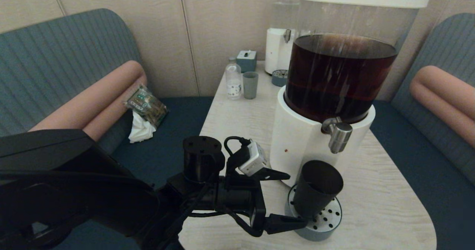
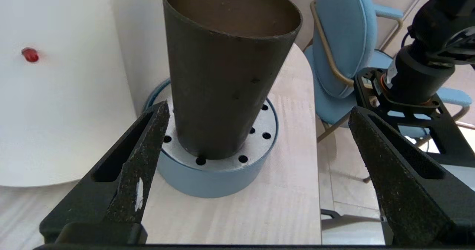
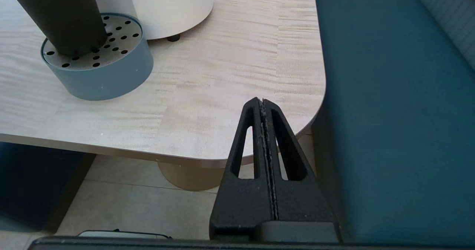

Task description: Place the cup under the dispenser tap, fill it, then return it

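Observation:
The matte black cup [image 1: 317,188] [image 2: 219,75] [image 3: 63,16] stands upright on the round blue drip tray [image 1: 326,220] [image 2: 207,179] [image 3: 107,79]. It is just below and in front of the brushed-steel dispenser tap [image 1: 338,133] of the white-based dispenser [image 1: 297,146] with the dark brown tank. I cannot tell whether there is liquid in the cup. My left gripper [image 1: 297,199] [image 2: 258,110] is open, its tips level with the cup's base and not touching it. One finger [image 2: 148,146] is close beside the cup, the other stands well clear. My right gripper [image 3: 261,102] is shut and empty off the table's near right corner.
At the back of the table [image 1: 241,123] stand a pale grey-blue tumbler [image 1: 250,85], a small bottle [image 1: 233,79], a blue box [image 1: 246,59] and a clear-tank dispenser [image 1: 284,31] with its own tray [image 1: 279,77]. Blue benches flank the table; its front edge is near the tray.

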Motion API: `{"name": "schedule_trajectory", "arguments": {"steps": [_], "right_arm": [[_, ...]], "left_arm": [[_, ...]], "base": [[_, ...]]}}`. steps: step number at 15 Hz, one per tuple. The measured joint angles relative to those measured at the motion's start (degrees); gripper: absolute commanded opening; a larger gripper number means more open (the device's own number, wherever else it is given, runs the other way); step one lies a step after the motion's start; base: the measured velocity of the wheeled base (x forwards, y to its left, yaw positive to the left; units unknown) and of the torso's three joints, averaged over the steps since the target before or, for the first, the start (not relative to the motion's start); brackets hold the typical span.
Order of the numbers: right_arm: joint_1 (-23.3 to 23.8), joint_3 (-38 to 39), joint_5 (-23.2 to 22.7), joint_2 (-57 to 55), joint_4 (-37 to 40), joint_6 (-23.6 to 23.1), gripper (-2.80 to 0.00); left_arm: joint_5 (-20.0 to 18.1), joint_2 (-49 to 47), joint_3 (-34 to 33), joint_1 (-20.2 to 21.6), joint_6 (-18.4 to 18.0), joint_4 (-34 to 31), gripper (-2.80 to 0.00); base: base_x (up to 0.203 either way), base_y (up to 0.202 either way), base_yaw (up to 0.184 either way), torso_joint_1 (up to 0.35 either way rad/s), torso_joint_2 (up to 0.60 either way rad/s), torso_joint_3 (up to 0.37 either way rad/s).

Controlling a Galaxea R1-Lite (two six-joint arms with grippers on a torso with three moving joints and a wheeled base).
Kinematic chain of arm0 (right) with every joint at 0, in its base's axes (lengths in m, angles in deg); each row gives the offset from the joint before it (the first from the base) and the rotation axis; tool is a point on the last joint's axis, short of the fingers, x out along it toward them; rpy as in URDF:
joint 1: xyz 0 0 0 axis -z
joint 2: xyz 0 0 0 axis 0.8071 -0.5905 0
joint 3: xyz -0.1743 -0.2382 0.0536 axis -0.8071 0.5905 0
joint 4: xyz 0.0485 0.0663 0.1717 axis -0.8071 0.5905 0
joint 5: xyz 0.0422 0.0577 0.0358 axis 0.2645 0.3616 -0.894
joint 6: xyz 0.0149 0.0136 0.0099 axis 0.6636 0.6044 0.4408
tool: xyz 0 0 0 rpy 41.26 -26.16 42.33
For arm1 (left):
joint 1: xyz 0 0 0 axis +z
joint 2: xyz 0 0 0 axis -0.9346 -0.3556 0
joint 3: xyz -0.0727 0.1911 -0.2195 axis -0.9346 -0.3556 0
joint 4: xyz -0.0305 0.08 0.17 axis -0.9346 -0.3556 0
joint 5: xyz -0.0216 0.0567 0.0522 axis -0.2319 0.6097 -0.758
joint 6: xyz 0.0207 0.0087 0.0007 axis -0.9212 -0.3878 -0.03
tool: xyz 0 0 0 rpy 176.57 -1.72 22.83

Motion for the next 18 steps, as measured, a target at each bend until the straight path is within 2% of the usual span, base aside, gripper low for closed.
{"name": "schedule_trajectory", "arguments": {"steps": [7, 15, 18], "right_arm": [[0.0, 0.0, 0.0, 0.0, 0.0, 0.0, -2.8], [0.0, 0.0, 0.0, 0.0, 0.0, 0.0, -2.8], [0.0, 0.0, 0.0, 0.0, 0.0, 0.0, -2.8]], "left_arm": [[2.9, -2.4, 3.1, -0.5, -0.1, 0.0, 0.0], [3.5, -4.1, 5.4, -1.0, -0.1, -0.2, 0.0], [5.7, -5.0, 6.9, -1.6, -0.2, -0.1, 0.0]], "base": [[0.0, 0.0, 0.0, 0.0, 0.0, 0.0], [0.0, 0.0, 0.0, 0.0, 0.0, 0.0], [0.0, 0.0, 0.0, 0.0, 0.0, 0.0]]}}
